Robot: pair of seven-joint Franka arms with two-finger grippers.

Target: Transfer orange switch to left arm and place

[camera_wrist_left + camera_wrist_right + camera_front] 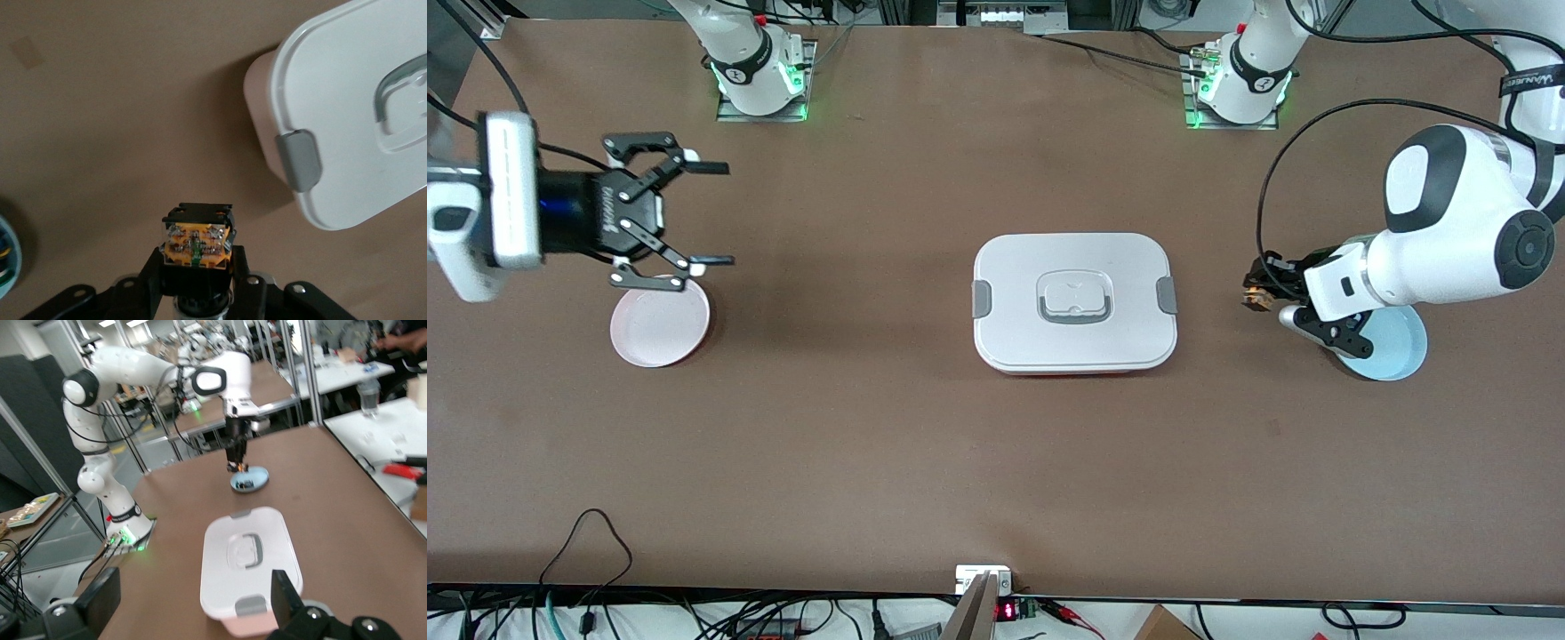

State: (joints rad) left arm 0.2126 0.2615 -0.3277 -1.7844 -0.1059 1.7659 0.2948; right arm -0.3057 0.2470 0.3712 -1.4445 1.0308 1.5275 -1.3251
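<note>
The orange switch (1256, 299) (198, 243), a tiny black block with an orange face, is held in my left gripper (1270, 283) (198, 267), which is shut on it. It hangs over bare table between the white box (1074, 302) (353, 113) and a light blue plate (1392, 345). The box sits mid-table with its lid on. At the right arm's end of the table my right gripper (716, 213) (193, 600) lies level above a pink plate (660, 322), open and holding nothing, and faces the box (250, 560). In the right wrist view the left gripper (237, 457) hangs above the blue plate (249, 479).
The blue plate's rim (7, 257) shows at the edge of the left wrist view. Both arm bases (760, 71) (1240, 80) stand along the table edge farthest from the front camera. Cables trail along the edge nearest that camera.
</note>
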